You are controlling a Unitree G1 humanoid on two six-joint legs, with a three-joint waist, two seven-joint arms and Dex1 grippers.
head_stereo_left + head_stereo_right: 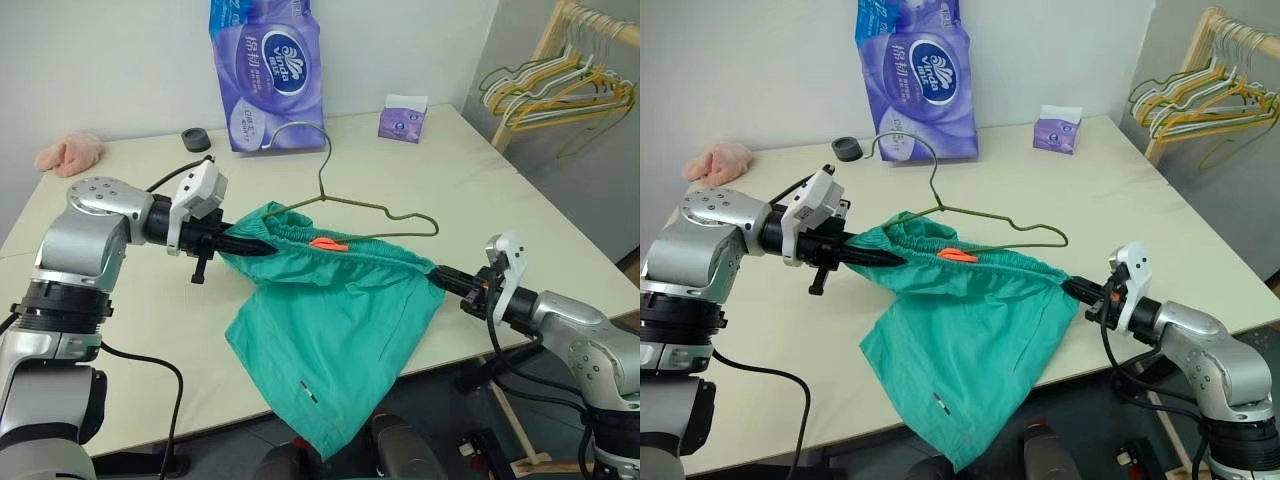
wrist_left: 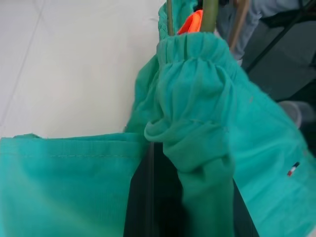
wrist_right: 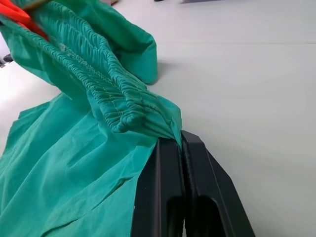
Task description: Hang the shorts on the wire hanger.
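As waistband spans grippers, shorts (image 1: 330, 330) hang legs-down, left-to-right

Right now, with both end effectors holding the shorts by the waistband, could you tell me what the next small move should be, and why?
Probably carry the shorts slightly farther away, toward the wire hanger. The left end effector and right end effector each pinch one end of the stretched waistband, the legs hang over the table edge, and the hanger's bottom bar is already partly inside the waistband.

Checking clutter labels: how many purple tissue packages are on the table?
2: a large purple tissue pack standing at the far edge, and a small purple tissue box to its right.
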